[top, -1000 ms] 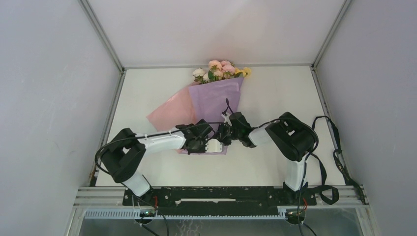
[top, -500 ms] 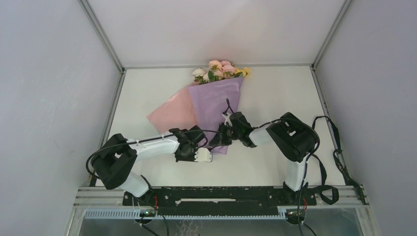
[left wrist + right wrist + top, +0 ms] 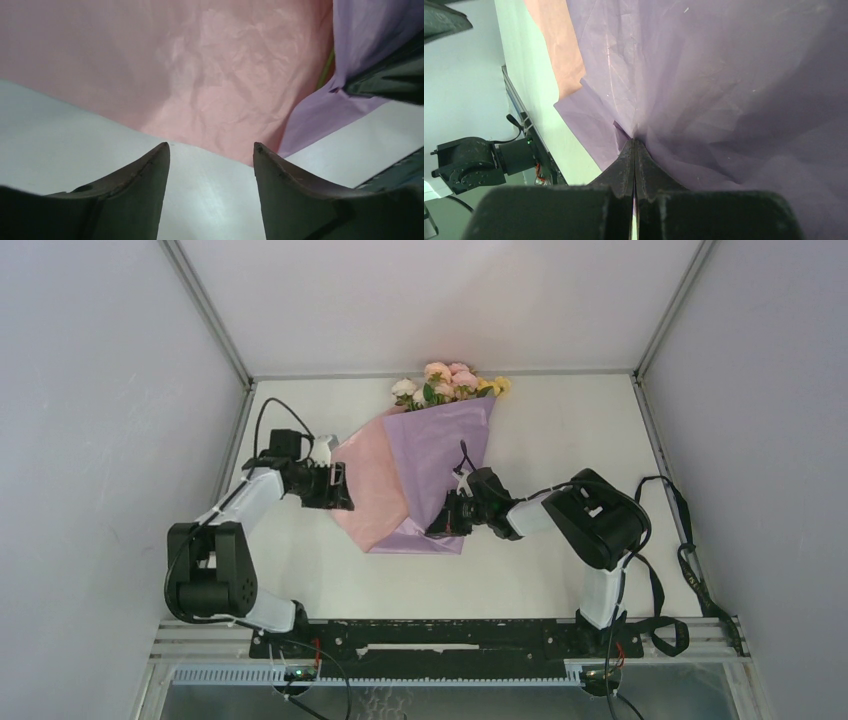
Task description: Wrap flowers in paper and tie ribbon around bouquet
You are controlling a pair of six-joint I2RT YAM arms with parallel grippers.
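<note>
At the near, narrow end of the thin, crinkled lilac paper (image 3: 440, 455), my right gripper (image 3: 634, 142) has its fingers pressed together, pinching a gathered crease of it. Off the paper's left side, my left gripper (image 3: 210, 147) hangs spread and empty over the smooth white table (image 3: 560, 430), just at the edge of the wrinkled pink sheet (image 3: 200, 75) lying under the paper. Pink, white and yellow flowers (image 3: 450, 382) poke from the paper's far, wide mouth.
</note>
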